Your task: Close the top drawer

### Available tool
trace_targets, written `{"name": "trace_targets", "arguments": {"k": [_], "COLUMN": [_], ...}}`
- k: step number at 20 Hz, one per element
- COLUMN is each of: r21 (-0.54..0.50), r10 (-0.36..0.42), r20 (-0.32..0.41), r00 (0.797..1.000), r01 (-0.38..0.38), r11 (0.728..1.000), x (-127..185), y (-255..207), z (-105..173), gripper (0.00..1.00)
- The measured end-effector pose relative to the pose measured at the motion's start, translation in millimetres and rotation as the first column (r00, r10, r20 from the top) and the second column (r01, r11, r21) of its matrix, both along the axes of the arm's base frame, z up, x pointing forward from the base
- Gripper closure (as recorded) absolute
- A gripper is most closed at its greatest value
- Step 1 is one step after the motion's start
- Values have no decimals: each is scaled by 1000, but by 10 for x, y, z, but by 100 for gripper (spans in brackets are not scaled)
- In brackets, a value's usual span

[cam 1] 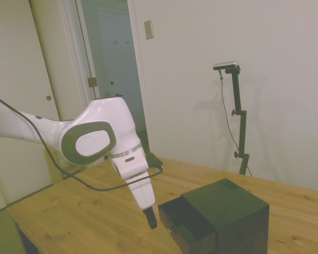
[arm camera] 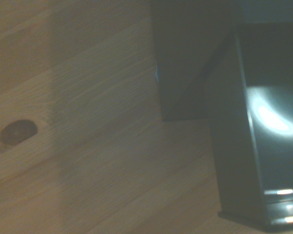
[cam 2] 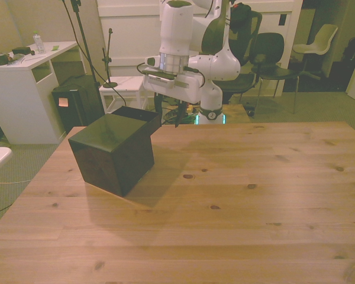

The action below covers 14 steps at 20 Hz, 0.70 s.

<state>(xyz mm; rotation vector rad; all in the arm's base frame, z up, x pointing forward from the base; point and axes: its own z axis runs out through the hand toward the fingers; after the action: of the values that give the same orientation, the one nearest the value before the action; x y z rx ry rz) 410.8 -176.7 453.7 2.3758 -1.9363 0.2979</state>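
A near-black cube chest (cam 1: 230,214) (cam 2: 109,151) stands on the wooden table. Its top drawer (cam 1: 176,216) (cam 2: 139,113) is pulled well out, with its hollow showing in the side view. My gripper (cam 1: 151,221) (cam 2: 168,120) points down and hangs just in front of the drawer's front, close beside it; I cannot see whether it touches. Nothing shows in its grasp. The wrist view is blurred and shows pale wood grain with a knot beside a dark, glossy part of the chest (arm camera: 266,146).
The wooden table (cam 2: 236,195) stretches wide toward the front view's right and near side. Behind it stand a white desk (cam 2: 23,77), dark chairs (cam 2: 266,53) and a black bin (cam 2: 77,100). A black cable (cam 1: 95,185) loops under the wrist.
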Motion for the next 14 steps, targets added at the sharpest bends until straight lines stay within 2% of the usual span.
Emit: {"name": "trace_targets", "arguments": {"k": [14], "r21": [-11], "r10": [-43], "r20": [11], "r00": [999], "r01": [43], "r11": [999], "x": [297], "y": [-264], "z": [101], "gripper": [100]}}
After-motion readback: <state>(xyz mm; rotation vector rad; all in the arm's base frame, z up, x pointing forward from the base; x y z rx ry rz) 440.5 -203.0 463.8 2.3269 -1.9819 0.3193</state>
